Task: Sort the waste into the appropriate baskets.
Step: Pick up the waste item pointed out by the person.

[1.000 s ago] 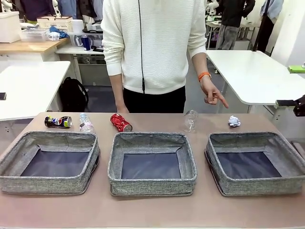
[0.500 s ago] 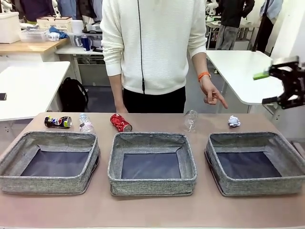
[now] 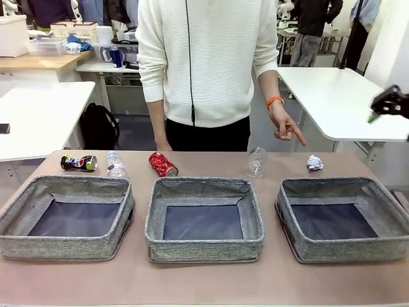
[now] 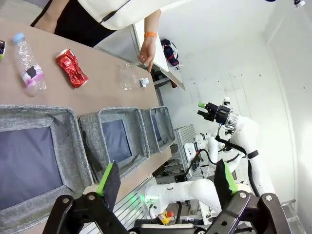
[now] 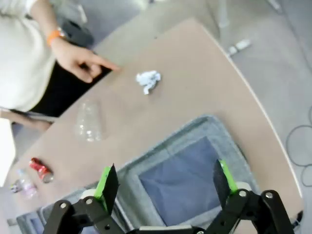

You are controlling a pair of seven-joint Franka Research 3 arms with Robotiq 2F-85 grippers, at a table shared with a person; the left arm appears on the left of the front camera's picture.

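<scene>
Nothing sorted yet: the 3 baskets [image 3: 204, 246] are empty. Dark can [image 3: 78, 163], bottle [image 3: 115, 165], red can [image 3: 162, 164], clear container [image 3: 255, 161] and paper ball [image 3: 314, 162] lie on the table [image 3: 204, 281] at 12 o'clock of them. My left gripper [image 4: 165, 170] and right gripper [image 5: 165, 170]: jaws apart, holding nothing.

The right pincer [image 5: 165, 181] hangs with jaws wide apart above a grey basket [image 5: 190, 129] on the bench [image 5: 195, 68]. Past the basket lies a crumpled paper ball [image 5: 148, 81], and a person's hand [image 5: 78, 59] points a finger toward it. A clear plastic container [image 5: 90, 122] lies well apart from the ball, with a red can [image 5: 39, 169] and a bottle [image 5: 22, 186] farther off.
</scene>
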